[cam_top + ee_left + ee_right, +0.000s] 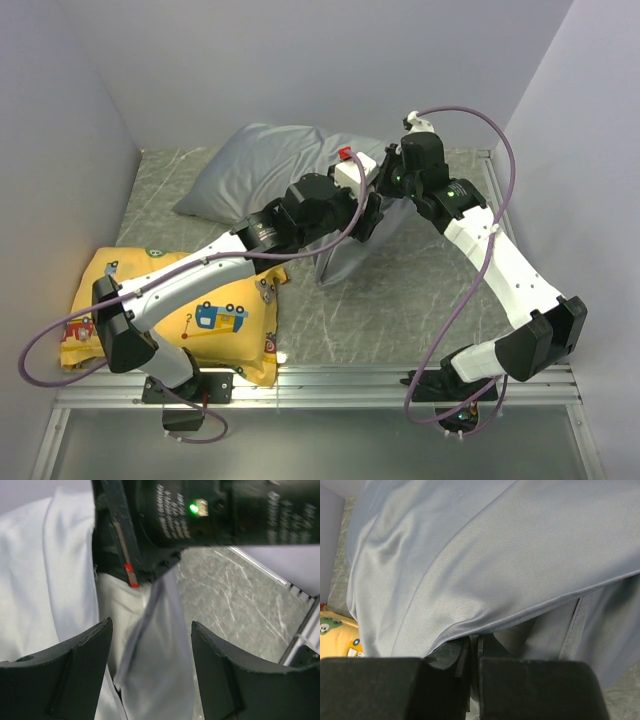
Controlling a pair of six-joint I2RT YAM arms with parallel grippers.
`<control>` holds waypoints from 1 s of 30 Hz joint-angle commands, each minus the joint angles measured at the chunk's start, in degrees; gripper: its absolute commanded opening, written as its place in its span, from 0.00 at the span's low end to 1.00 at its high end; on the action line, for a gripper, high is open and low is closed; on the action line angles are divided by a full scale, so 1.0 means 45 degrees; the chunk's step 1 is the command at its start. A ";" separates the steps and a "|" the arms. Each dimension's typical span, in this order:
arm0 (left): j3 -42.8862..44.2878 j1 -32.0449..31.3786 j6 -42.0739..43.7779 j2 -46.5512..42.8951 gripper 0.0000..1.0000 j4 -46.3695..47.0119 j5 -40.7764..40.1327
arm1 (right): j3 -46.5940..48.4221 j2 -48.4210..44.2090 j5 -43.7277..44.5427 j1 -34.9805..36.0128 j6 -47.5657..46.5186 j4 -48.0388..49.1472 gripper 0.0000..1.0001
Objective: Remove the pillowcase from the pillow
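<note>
The grey pillowcase [262, 165] lies plump at the back of the table, and its loose open end hangs down at the centre [345, 255]. In the top view the pillow is hidden inside it. A paler white surface at the left of the left wrist view [47, 575] is part of the pillowcase. My right gripper [388, 192] is shut on the pillowcase hem [530, 615] and holds it raised. My left gripper [151, 625] is open, with the hanging grey fabric [160, 665] between its fingers, just below the right gripper [200, 515].
A yellow cushion with cartoon vehicles [215, 315] lies at the front left under my left arm, and its corner shows in the right wrist view [335, 635]. The marble table [430, 290] has walls on the left, back and right. A metal rail [400, 378] runs along the front edge.
</note>
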 commanded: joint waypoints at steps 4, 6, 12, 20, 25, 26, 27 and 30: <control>0.0851 0.0471 0.0295 0.0606 0.67 0.0700 0.0699 | 0.0306 -0.0768 -0.0035 0.0062 0.0033 0.1846 0.00; 0.0676 0.0471 0.0334 0.0587 0.66 0.0875 0.1011 | 0.0365 -0.0729 -0.0035 0.0081 0.0033 0.1788 0.00; 0.0577 0.0588 0.0256 0.0781 0.64 0.0896 0.1207 | 0.0443 -0.0709 -0.0055 0.0062 -0.0006 0.1768 0.00; 0.0460 0.0647 0.0158 0.0977 0.59 0.0857 0.1110 | 0.0482 -0.0631 -0.0035 0.0062 -0.0045 0.1729 0.00; 0.0480 0.0706 0.0256 0.1056 0.55 0.0817 0.0778 | 0.0599 -0.0592 -0.0036 0.0062 -0.0006 0.1690 0.00; 0.0499 0.0706 0.0256 0.1056 0.53 0.0798 0.0797 | 0.0619 -0.0592 -0.0016 0.0062 -0.0026 0.1690 0.00; 0.0499 0.0706 0.0217 0.1075 0.51 0.0759 0.0816 | 0.0638 -0.0592 -0.0016 0.0062 -0.0026 0.1671 0.00; 0.0597 0.0706 0.0081 0.1134 0.37 0.0487 0.1187 | 0.0697 -0.0513 0.0023 0.0062 -0.0045 0.1632 0.00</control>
